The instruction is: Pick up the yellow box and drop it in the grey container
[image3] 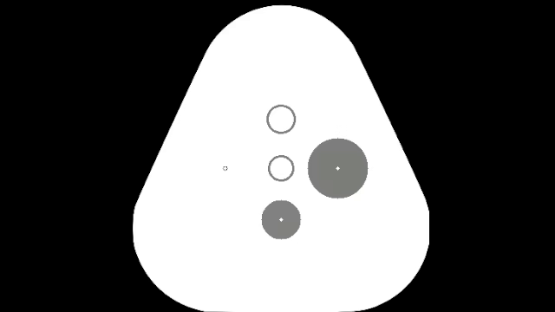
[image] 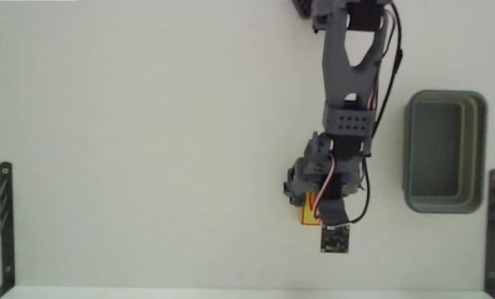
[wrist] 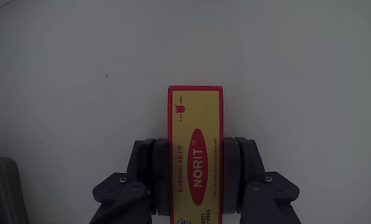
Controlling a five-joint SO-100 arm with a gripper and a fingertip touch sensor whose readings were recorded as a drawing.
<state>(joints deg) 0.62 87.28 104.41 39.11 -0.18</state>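
Both jaws of the gripper (wrist: 195, 180) pressed flat against the long sides of the yellow Norit box (wrist: 195, 149), a hold suited to lifting it; the grey container (image: 445, 152) sat well right in the fixed view.

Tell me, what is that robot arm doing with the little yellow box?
The arm's gripper has its fingers pressed against both long sides of the yellow box, so it is gripping it. In the fixed view the box peeks out from under the arm, on or just above the white table. The grey container sits off to the right, with nothing visible inside. The box has not been dropped in yet.
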